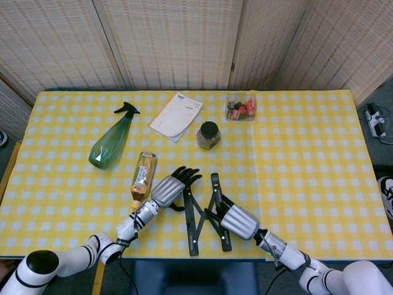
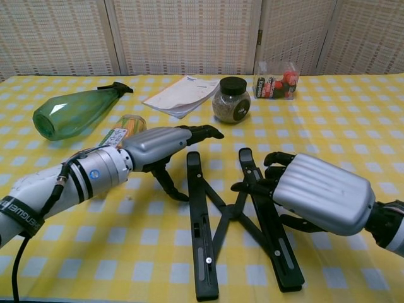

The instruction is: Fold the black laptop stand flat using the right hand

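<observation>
The black laptop stand [image 1: 192, 226] lies on the yellow checked table near the front edge, its two rails joined by crossed links and now close together in a narrow V [image 2: 202, 218]. My right hand [image 1: 236, 221] is on the right rail, fingers curled over it from the right side [image 2: 319, 192]. My left hand [image 1: 169, 189] lies just left of the left rail's far end, fingers stretched forward and thumb pointing down at the cloth [image 2: 158, 145], holding nothing.
A small tea bottle [image 1: 143, 174] lies just left of the left hand, a green spray bottle [image 1: 112, 142] farther left. A booklet [image 1: 177, 115], a dark-lidded jar [image 1: 209, 134] and a clear box [image 1: 241, 107] sit behind the stand.
</observation>
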{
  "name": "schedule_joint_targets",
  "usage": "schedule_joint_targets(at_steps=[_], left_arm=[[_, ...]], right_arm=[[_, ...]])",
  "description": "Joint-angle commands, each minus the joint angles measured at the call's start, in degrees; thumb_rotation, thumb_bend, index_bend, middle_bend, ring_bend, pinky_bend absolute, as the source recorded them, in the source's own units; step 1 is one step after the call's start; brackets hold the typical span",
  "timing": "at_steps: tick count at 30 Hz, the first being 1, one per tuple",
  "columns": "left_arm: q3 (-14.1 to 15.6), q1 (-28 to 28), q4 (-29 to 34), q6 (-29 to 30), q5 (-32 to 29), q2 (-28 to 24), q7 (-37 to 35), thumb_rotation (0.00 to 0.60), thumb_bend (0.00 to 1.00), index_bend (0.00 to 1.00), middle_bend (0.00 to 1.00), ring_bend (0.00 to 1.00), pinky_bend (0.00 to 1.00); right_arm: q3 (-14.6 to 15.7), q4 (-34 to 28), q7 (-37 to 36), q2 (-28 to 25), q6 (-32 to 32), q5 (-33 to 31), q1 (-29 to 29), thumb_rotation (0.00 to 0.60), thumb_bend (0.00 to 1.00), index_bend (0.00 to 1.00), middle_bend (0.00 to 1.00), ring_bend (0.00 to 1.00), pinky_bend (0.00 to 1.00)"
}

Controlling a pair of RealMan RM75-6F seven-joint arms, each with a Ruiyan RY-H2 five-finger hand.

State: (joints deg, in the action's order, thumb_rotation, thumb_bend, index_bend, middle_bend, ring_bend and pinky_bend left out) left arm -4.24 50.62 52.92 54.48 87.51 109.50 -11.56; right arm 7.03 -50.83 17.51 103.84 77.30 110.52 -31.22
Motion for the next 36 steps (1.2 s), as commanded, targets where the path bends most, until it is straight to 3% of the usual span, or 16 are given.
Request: schedule_joint_targets(at_steps=[1, 12, 15, 17, 21, 26, 31, 36], left_arm=[[-0.1, 0.1, 0.2, -0.2, -0.1, 0.0, 0.0, 0.600, 0.12, 0.00, 0.02, 0.00, 0.00], [-0.3, 0.4, 1.1, 0.0, 0.0, -0.3, 0.6, 0.600, 0.12, 0.00, 0.02, 0.00, 0.00], [-0.4, -0.1, 2.0, 0.8, -0.1, -1.4, 0.9, 0.600, 0.12, 0.00, 0.02, 0.00, 0.00], [-0.4, -0.6, 2.7, 1.5, -0.2, -2.4, 1.1, 0.600, 0.12, 0.00, 0.02, 0.00, 0.00], [-0.6, -1.7, 5.2, 3.1, -0.3, -5.1, 1.6, 0.600, 0.12, 0.00, 0.02, 0.00, 0.00], [-1.0, -3.1, 9.3, 5.1, -0.7, -8.7, 2.5, 0.600, 0.12, 0.00, 0.01, 0.00, 0.00], [-0.9, -4.2, 12.3, 6.0, -0.9, -11.0, 3.4, 0.600, 0.12, 0.00, 0.01, 0.00, 0.00], [-0.9, -5.0, 13.3, 6.3, -1.5, -11.8, 3.7, 0.600, 0.12, 0.00, 0.01, 0.00, 0.00]], right_arm=[[-0.2, 0.1, 0.4, 0.8, -0.2, 0.2, -0.6, 0.600, 0.35, 0.19, 0.49, 0.43, 0.25], [-0.5, -1.1, 0.3, 2.6, -0.8, 0.2, -2.2, 0.600, 0.35, 0.19, 0.48, 0.43, 0.25], [-0.5, -5.1, -0.5, 0.1, -1.7, -0.2, -3.0, 0.600, 0.35, 0.17, 0.42, 0.39, 0.24], [-0.2, -9.3, -1.5, -2.7, -3.4, -0.4, -4.1, 0.600, 0.35, 0.10, 0.34, 0.33, 0.23], [0.0, -21.7, -3.1, -10.9, -11.1, -1.8, -8.2, 0.600, 0.35, 0.00, 0.21, 0.21, 0.20], [-1.4, -34.9, -0.8, -20.9, -26.5, -5.5, -15.8, 0.600, 0.35, 0.00, 0.04, 0.06, 0.04], [-3.5, -40.0, 4.5, -24.8, -37.7, -9.5, -20.7, 0.600, 0.35, 0.00, 0.00, 0.00, 0.00], [-4.2, -40.0, 7.8, -24.0, -41.7, -11.5, -22.3, 0.600, 0.35, 0.00, 0.00, 0.00, 0.00]])
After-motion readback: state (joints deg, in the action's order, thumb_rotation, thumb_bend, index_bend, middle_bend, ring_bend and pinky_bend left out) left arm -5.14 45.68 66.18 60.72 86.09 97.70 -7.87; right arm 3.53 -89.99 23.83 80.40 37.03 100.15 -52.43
